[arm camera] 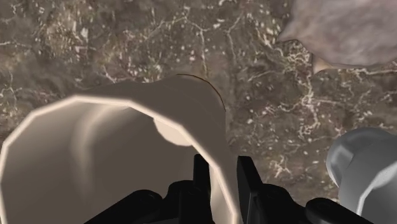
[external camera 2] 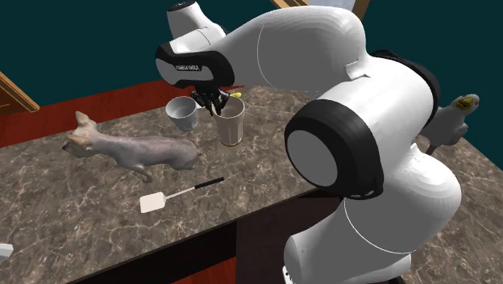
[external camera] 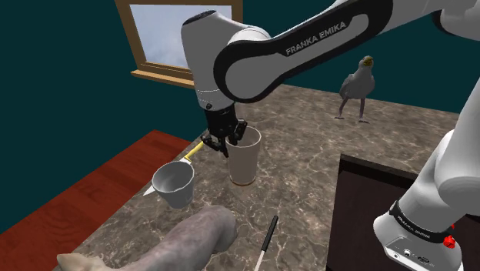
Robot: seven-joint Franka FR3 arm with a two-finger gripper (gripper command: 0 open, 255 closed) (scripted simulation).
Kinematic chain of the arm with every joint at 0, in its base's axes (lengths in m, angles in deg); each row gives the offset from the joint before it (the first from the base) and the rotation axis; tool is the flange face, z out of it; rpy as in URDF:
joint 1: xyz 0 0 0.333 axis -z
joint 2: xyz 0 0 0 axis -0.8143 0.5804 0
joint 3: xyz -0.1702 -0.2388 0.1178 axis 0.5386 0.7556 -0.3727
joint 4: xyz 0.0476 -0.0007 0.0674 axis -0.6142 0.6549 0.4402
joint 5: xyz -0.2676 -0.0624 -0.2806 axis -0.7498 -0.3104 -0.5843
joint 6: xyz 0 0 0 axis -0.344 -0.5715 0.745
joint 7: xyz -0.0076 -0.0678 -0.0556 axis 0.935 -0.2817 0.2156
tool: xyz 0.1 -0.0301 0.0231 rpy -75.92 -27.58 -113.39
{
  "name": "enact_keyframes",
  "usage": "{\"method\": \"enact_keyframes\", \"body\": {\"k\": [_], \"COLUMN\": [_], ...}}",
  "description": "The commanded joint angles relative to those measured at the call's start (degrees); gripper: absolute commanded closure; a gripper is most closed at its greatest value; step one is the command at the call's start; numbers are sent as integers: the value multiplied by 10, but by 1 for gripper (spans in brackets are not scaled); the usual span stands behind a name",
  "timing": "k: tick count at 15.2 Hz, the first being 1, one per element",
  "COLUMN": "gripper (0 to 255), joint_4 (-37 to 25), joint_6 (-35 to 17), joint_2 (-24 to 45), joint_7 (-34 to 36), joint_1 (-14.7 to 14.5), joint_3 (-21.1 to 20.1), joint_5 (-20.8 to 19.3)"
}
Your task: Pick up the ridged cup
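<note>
**Gripper pinching the rim of the beige cup on the marbled counter**

The beige cup stands upright near the middle of the brown marbled counter. The black gripper comes down on the 9 o'clock side of its rim in the shoulder view. In the wrist view the gripper has its two fingers drawn close on the cup's wall, one inside and one outside, clasping it. In the shoulder view a smaller grey cup sits just beside the beige one at about 8 o'clock. A grey animal figure lies at 7 o'clock, a black-handled spatula near 6 o'clock, and a bird figure stands well apart at 2 o'clock.
</note>
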Motion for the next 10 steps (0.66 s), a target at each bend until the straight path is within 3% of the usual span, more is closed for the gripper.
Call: {"method": "enact_keyframes", "body": {"k": [1, 10], "gripper": [255, 255], "joint_4": [-10, -53], "joint_6": [14, 66], "joint_2": [-5, -17], "joint_7": [-4, -12], "joint_1": [1, 2], "joint_3": [0, -1], "joint_5": [3, 11]}}
